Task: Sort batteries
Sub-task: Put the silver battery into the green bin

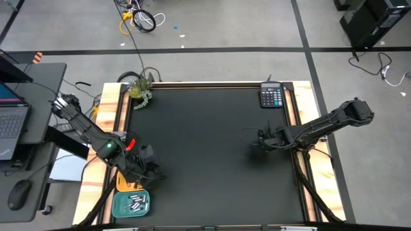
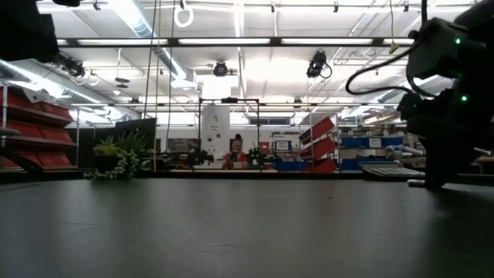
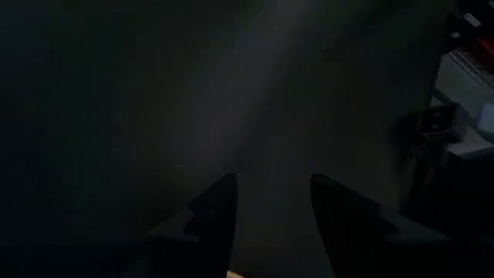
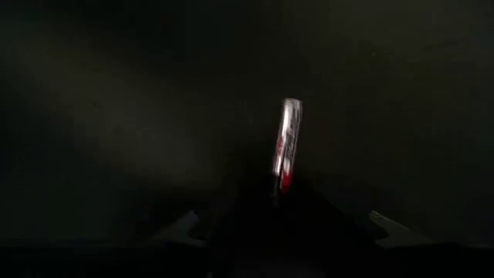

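The black table (image 1: 205, 147) was bare of loose batteries across its open middle, so the sorting looked nearly done. At its near left corner a teal tray (image 1: 119, 206) already held a cluster of pale batteries (image 1: 136, 204), with an orange tray (image 1: 122, 187) just beyond it, mostly hidden under the arm. The left gripper (image 1: 149, 168) hung low beside those trays, its fingers (image 3: 212, 212) apart with nothing between them. The right gripper (image 1: 255, 140) was over the right half of the table, its fingers open and not yet closed on one silvery battery (image 4: 287, 145) with red marking, which lay on the table past their tips. That battery seemed the last to be delivered.
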Action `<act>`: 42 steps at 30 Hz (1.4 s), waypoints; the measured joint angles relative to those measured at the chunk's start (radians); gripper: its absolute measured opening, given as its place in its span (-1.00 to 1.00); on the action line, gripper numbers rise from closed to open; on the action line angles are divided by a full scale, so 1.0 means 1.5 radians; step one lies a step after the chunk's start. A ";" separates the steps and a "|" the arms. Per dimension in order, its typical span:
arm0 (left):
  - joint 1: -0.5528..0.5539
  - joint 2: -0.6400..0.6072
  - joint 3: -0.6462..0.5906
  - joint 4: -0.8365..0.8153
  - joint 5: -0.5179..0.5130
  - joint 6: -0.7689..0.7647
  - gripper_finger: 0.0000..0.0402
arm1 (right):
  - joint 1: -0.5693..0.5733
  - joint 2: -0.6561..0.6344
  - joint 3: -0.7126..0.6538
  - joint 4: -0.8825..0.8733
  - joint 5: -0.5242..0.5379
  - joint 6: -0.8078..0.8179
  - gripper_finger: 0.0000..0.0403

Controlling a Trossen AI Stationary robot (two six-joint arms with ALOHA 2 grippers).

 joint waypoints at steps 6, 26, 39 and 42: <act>0.000 0.001 0.000 0.006 -0.092 0.081 -0.13 | -0.016 -0.005 -0.046 0.059 -0.010 0.001 -0.45; 0.078 0.082 -0.060 0.324 -0.347 0.473 -0.13 | 0.007 0.005 0.025 0.211 0.008 -0.223 -0.87; 0.193 0.278 -0.129 0.916 -0.102 0.624 -0.14 | 0.042 0.014 0.030 0.736 -0.119 -0.550 -0.87; 0.210 0.317 -0.128 1.056 -0.091 0.669 -0.14 | 0.059 0.031 0.033 0.782 -0.121 -0.585 -0.87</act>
